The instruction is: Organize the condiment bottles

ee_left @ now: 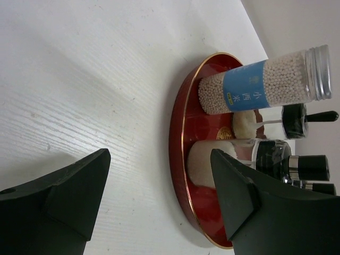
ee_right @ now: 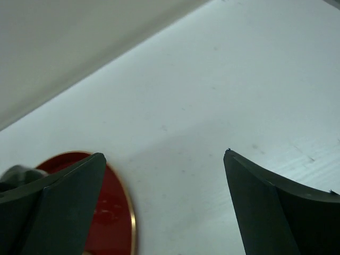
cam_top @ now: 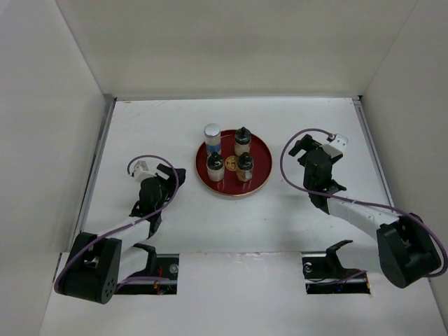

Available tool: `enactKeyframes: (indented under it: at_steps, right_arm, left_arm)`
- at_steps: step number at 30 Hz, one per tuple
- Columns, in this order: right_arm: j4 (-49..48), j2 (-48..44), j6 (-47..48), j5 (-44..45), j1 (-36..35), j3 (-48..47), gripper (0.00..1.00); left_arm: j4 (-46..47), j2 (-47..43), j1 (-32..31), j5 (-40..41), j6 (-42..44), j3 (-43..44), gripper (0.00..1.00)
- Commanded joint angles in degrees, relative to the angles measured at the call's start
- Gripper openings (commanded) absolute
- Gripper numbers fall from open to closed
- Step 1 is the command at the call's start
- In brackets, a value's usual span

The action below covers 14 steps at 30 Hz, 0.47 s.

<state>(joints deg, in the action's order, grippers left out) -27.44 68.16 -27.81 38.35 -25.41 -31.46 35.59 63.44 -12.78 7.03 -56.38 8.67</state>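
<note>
All the condiment bottles stand on the red round tray at mid-table. The clear cylinder with a silvery lid is at the back left. Three squat bottles with black caps are at the back right, front left and front right. My left gripper is open just left of the tray, holding nothing. In the left wrist view the left gripper faces the tray rim, the cylinder and a squat bottle. My right gripper is open and empty, right of the tray; the right gripper hangs over bare table beside the tray edge.
White walls close in the table on the left, back and right. Both arm bases sit at the near edge, with two dark cutouts beside them.
</note>
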Motion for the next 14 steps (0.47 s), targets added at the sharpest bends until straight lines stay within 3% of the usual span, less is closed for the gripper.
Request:
enactKeyframes:
  at_steps: [1, 14]
  right_arm:
    - [-2.27, 2.50, -7.07, 0.33, 2.69, 1.05, 1.00]
    - [-4.82, 6.55, -4.36, -1.43, 1.73, 0.17, 1.00]
  left_arm:
    - [3.52, 0.63, 0.95, -0.79, -0.49, 1.62, 0.75]
    - [4.31, 0.11, 1.83, -1.31, 0.57, 1.35, 0.75]
